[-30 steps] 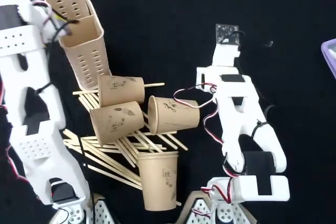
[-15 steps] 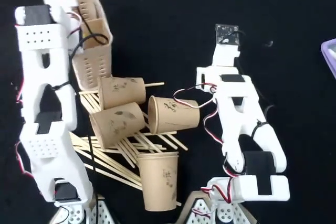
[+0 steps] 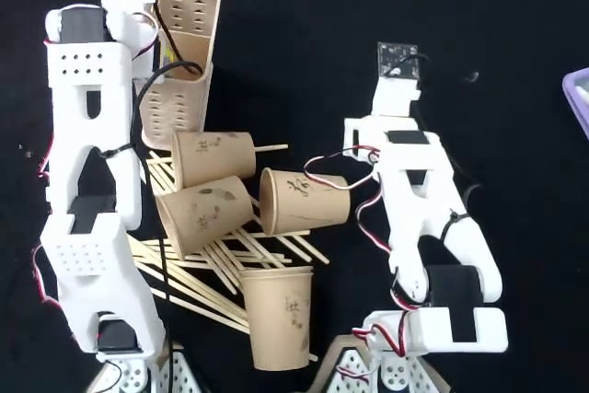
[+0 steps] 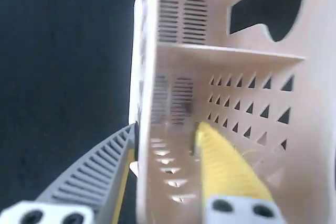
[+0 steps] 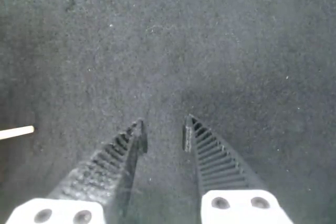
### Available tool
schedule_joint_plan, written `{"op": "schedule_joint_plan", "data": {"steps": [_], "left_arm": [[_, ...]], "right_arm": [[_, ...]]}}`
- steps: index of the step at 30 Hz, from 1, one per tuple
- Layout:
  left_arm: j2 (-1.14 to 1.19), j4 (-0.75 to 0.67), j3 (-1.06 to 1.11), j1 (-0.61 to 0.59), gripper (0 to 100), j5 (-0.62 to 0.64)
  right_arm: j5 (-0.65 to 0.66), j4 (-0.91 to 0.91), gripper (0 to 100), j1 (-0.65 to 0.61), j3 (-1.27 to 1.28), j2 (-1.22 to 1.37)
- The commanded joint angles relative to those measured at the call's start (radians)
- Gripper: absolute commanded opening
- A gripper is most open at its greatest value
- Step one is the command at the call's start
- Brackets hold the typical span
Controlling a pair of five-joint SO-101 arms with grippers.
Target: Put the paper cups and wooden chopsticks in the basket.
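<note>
Your left gripper (image 4: 164,129) straddles the basket (image 3: 184,52) wall, with one finger inside and one outside. The basket sits tilted at 11 o'clock, near the desk (image 3: 304,62) far edge. Four paper cups (image 3: 213,156) lie on scattered chopsticks (image 3: 184,273) between centre and 7 o'clock. Open desk runs from 12 to 3 o'clock. The right wrist view shows your right gripper (image 5: 163,129) fingers narrowly apart above bare desk, with a chopstick tip (image 5: 16,132) nearby.

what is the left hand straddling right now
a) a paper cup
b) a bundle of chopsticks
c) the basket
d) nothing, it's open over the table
c: in the left wrist view the left hand straddles a wall of the basket, with one finger inside it and the other outside.
</note>
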Motion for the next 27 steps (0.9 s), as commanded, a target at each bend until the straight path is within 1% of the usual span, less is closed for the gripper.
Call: {"op": "schedule_joint_plan", "data": {"steps": [1, 4, 6, 10, 12, 17, 21, 27], "left_arm": [[-0.025, 0.055, -0.133, -0.061, 23, 0.064], [-0.025, 0.124, -0.231, -0.07, 23, 0.115], [-0.026, 0.133, -0.254, -0.065, 23, 0.169], [-0.068, 0.133, -0.206, -0.061, 23, 0.296], [-0.101, 0.133, -0.145, -0.053, 23, 0.328], [-0.245, 0.132, 0.035, -0.047, 23, 0.338], [-0.338, 0.13, 0.136, -0.05, 23, 0.338], [-0.353, 0.109, 0.315, -0.035, 22, 0.331]], "right_arm": [[-0.008, -0.023, 12.8, -0.018, -0.007, -0.004], [-0.008, -0.023, 12.8, -0.018, -0.007, -0.004], [-0.008, -0.023, 12.8, -0.018, -0.007, -0.004], [-0.008, -0.023, 12.8, -0.018, -0.007, -0.004], [-0.008, -0.023, 12.8, -0.018, -0.007, -0.004], [-0.008, -0.023, 12.8, -0.018, -0.007, -0.004], [-0.008, -0.023, 12.8, -0.02, -0.005, -0.004], [-0.008, -0.023, 12.8, -0.02, -0.002, -0.002]]}}
